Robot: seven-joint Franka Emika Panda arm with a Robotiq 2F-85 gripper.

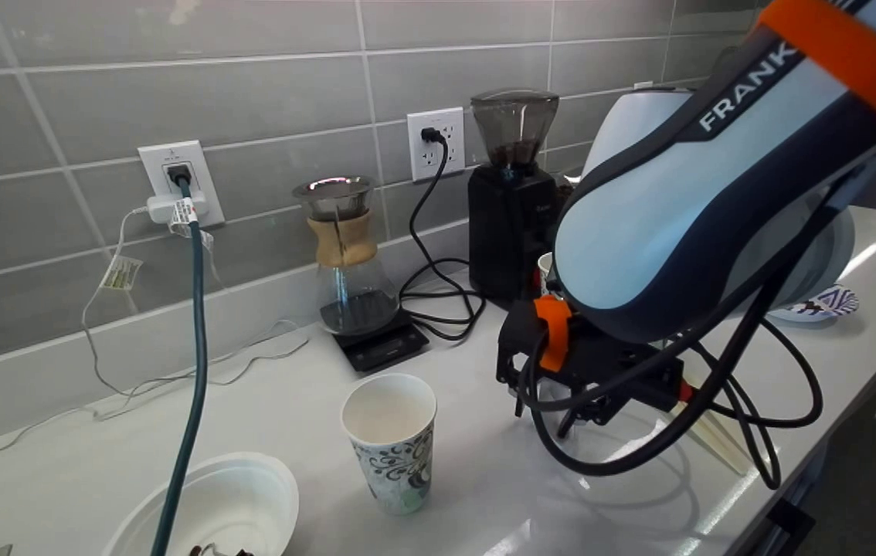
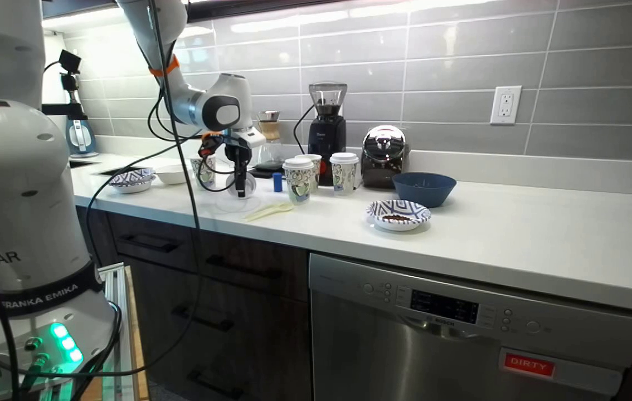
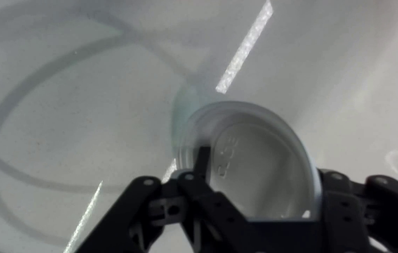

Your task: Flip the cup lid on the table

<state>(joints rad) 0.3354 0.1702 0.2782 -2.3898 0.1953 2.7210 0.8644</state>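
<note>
The cup lid (image 3: 255,168), a round whitish translucent disc with a raised rim and embossed letters, is tilted up between the two fingers of my gripper (image 3: 262,168) in the wrist view. Its right rim lies against the right finger. The left finger overlaps its left wall, and the palm hides its lower edge. In an exterior view the lid (image 2: 250,184) stands nearly upright behind a finger of the gripper (image 2: 241,195), low over the white table (image 2: 516,239). In an exterior view the fingers of the gripper (image 1: 542,417) are partly apart, and cables and gripper mostly hide the lid.
An open paper cup (image 1: 392,463) and a white bowl (image 1: 252,494) stand nearby. Lidded cups (image 2: 298,181), a blue cylinder (image 2: 277,182) and pale utensils (image 2: 268,210) are beside the gripper. A grinder (image 1: 511,224) and a glass coffee maker (image 1: 357,293) stand by the wall.
</note>
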